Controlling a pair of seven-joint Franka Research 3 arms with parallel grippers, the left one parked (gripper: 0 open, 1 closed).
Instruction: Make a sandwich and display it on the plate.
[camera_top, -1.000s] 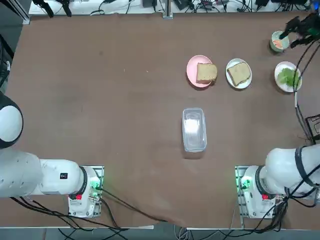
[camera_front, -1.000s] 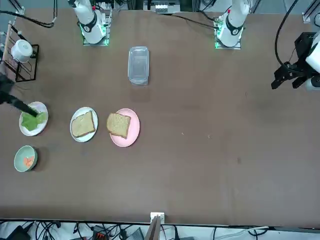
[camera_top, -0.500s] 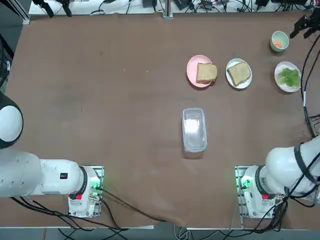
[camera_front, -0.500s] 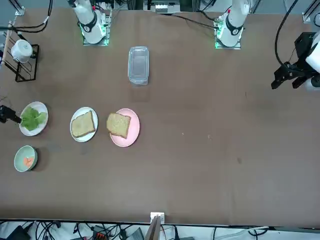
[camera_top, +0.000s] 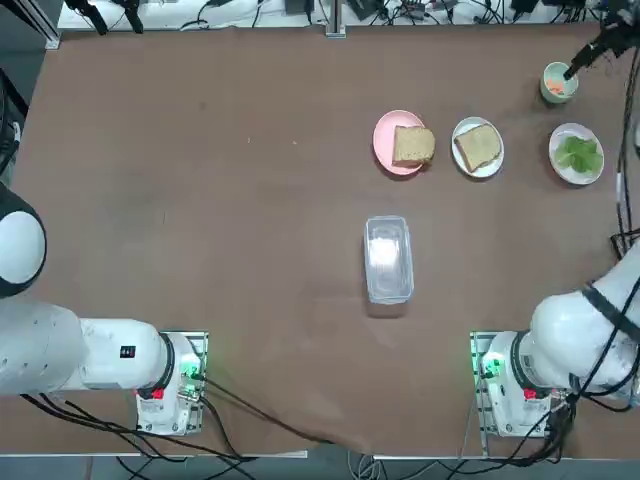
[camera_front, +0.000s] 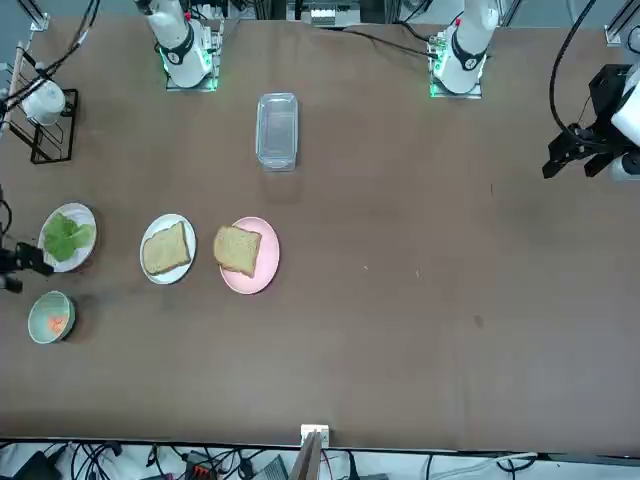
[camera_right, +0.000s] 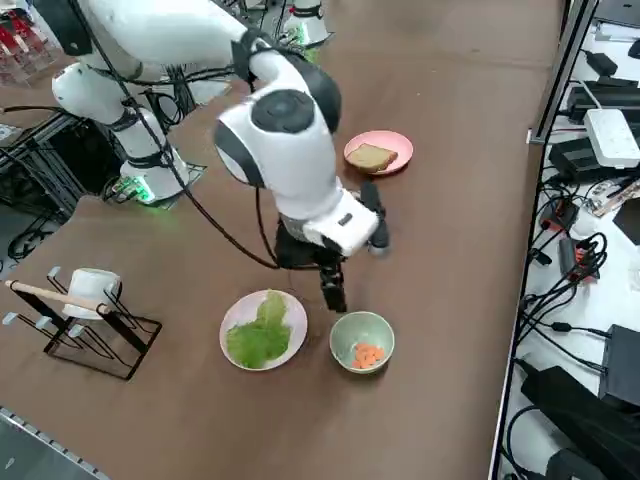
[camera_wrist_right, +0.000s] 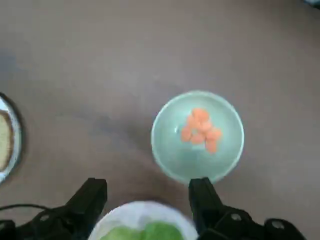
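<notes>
Green lettuce leaf (camera_wrist_right: 145, 233) on its white dish: right claw (camera_wrist_right: 149, 200) hovers by the carrot cup, fingers apart, empty. Advise moving to the carrot cup (camera_wrist_right: 197, 135), leaving the leaf.

The table (camera_top: 200, 180) was a plain dull brown. One tan-brown bread slice (camera_top: 412, 146) lay on a pink plate (camera_top: 385, 135), another slice (camera_top: 477, 148) on a white plate (camera_top: 492, 168). A green lettuce leaf (camera_top: 579, 154) sat on a second white plate (camera_top: 562, 171). The small cup (camera_wrist_right: 170, 150) was pale green, with orange pieces (camera_wrist_right: 200, 130) inside. The container (camera_top: 388, 259) was clear. The gripper (camera_wrist_right: 150, 197) was black, its arm (camera_right: 285, 125) white.
</notes>
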